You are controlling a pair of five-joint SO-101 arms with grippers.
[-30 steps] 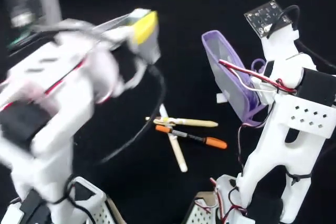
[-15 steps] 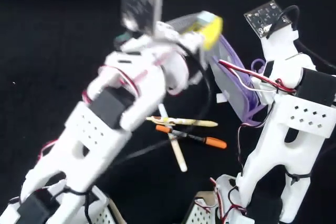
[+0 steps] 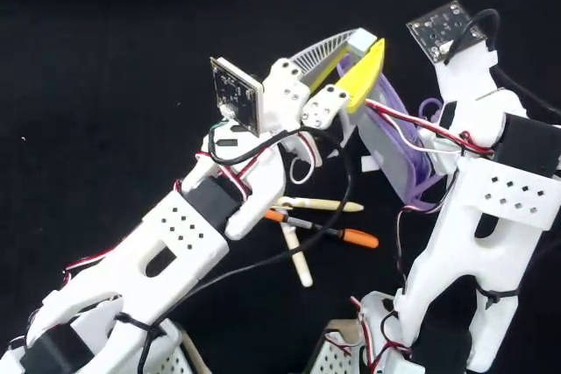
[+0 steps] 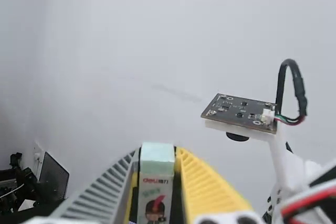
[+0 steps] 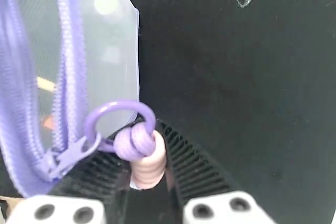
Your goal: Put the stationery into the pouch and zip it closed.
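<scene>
The left gripper (image 3: 355, 66) is clamped on an eraser (image 4: 156, 174), held up just above the pouch's (image 3: 387, 142) open mouth. The right gripper (image 5: 148, 153) is closed on the zipper pull (image 5: 140, 148) and holds the purple pouch upright off the table (image 3: 105, 85). Three pens (image 3: 323, 232) lie crossed on the black table between the arms, below the pouch. A pale wall (image 4: 131, 51) stands behind.

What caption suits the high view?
Left gripper holds an eraser at the mouth of the open purple pouch; three pens lie on the black table.
</scene>
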